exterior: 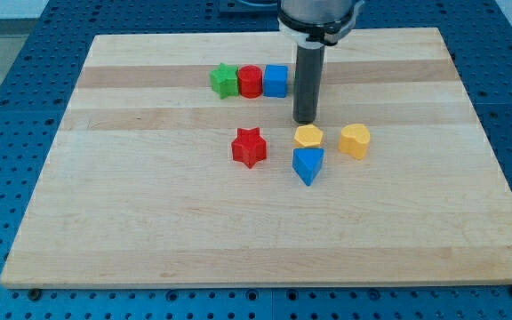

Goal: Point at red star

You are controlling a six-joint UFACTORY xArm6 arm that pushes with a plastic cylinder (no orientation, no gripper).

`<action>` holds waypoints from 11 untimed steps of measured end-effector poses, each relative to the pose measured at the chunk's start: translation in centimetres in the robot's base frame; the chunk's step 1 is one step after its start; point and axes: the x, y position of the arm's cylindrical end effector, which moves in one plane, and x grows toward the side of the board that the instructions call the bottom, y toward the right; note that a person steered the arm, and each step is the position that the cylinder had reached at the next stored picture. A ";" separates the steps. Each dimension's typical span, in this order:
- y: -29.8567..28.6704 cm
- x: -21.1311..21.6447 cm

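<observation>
The red star [249, 147] lies near the middle of the wooden board [149, 213]. My tip [305, 121] is at the end of the dark rod, up and to the right of the red star, with a gap between them. It stands just above the yellow hexagon block [308, 136]. Nothing hides the star.
A blue triangular block [308, 164] lies below the yellow hexagon. A yellow heart-like block [355, 140] lies to the right. A row of a green star [225, 81], a red block [251, 81] and a blue cube [276, 80] sits toward the view's top.
</observation>
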 end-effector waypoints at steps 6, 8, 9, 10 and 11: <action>-3.8 1.3; -3.8 1.9; -3.8 2.8; -4.0 3.6; -4.6 4.6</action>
